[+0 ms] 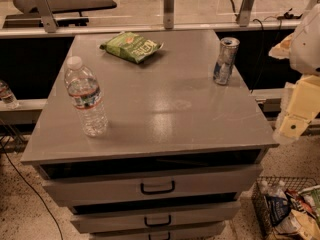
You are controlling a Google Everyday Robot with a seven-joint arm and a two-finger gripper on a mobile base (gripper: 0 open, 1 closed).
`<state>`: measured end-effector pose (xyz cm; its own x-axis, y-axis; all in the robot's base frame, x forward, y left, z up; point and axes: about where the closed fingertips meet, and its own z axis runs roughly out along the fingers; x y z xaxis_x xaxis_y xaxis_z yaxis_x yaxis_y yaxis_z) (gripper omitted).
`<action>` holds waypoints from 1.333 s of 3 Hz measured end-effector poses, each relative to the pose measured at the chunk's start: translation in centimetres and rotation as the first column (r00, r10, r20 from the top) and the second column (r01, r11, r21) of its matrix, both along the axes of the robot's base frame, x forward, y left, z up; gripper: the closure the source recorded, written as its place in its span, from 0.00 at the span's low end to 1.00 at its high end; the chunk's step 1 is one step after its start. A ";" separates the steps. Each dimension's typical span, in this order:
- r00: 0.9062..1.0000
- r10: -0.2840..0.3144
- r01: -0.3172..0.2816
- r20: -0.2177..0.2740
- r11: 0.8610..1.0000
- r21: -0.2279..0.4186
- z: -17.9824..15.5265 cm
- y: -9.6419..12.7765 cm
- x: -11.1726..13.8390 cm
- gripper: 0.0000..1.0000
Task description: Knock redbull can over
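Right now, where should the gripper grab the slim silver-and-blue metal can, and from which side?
Probably mid-body, from the picture's right: the slim silver-and-blue metal can stands upright by the grey tabletop's right edge, and the gripper sits just off that edge.

Dim yellowish light. A soft shine sits on the bench [150, 84]. The gripper [294, 124] past its right edge looks fuzzy.

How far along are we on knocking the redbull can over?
Nothing is done yet: the redbull can stands upright near the tabletop back right corner. In hand: the gripper hangs beyond its right edge, apart from the can. Left: move in and tip it over.
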<state>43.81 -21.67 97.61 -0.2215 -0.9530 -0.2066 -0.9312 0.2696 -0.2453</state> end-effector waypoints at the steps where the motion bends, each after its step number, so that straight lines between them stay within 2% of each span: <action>1: 1.000 0.001 -0.001 0.006 1.000 0.001 0.1 0.0 0.2 0.00; 2: 0.999 0.009 -0.009 0.038 1.000 0.016 -0.1 -0.7 2.3 0.00; 3: 0.996 0.001 -0.009 0.093 0.997 0.079 -1.0 -2.9 7.2 0.00; 4: 0.988 -0.034 0.012 0.148 0.988 0.151 -2.3 -5.9 13.4 0.00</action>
